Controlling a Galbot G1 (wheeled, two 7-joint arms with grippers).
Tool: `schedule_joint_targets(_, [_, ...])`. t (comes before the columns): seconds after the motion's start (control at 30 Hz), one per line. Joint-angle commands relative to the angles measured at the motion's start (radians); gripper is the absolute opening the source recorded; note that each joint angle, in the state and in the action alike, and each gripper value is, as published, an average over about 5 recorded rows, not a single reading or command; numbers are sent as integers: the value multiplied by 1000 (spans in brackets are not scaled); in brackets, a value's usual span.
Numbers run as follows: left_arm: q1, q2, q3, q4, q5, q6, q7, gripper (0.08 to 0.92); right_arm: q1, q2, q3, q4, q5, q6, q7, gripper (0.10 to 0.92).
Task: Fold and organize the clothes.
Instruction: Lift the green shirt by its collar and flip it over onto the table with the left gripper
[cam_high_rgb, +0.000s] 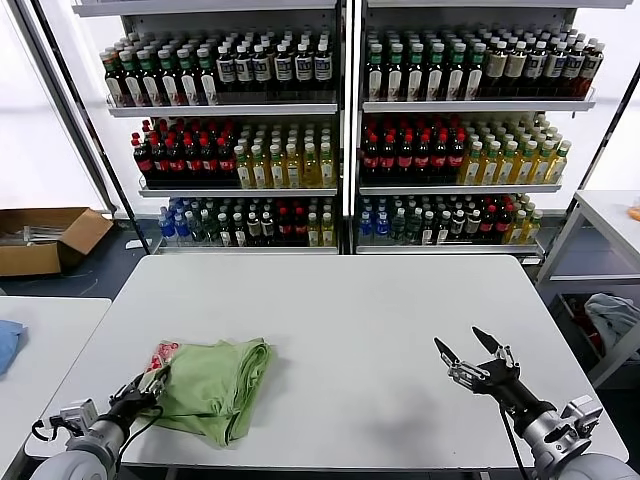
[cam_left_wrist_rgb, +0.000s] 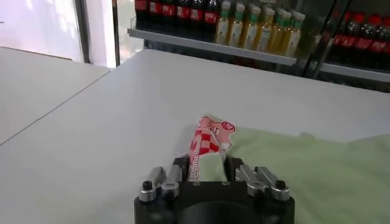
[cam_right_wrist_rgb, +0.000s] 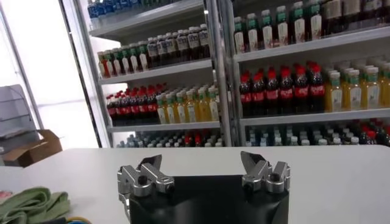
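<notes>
The folded shirt is lying on the table near its front left corner. The left gripper is sitting at the shirt's left edge; the right gripper is hovering well apart over the table's right side. Bottle shelves are standing behind.

Light green shirt, folded into a rumpled bundle w/ red-and-white checkered packet at its left edge, lies on table's near-left area.

White table, bottle shelves, cardboard box behind
</notes>
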Motion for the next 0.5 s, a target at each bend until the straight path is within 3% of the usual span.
schedule_joint_targets(0.03, [8,-30,17,-33,25,-49,-10,386,14,2,-9,3,0,-2,1,823])
schedule_joint_targets(0.3, [-6,-19,-110,-82,17,-93,-93,152,23,6,-9,-8,3,-1,-1,823])
schedule_joint_targets(0.4, [-21,6,-215,-101,-5,-95,-118,120,33,8,-15,-14,3,-1,0,823])
schedule_joint_targets(0.5, [-5,78,-335,-91,-43,-93,-103,120,44,8,-20,-17,6,-1,0,823])
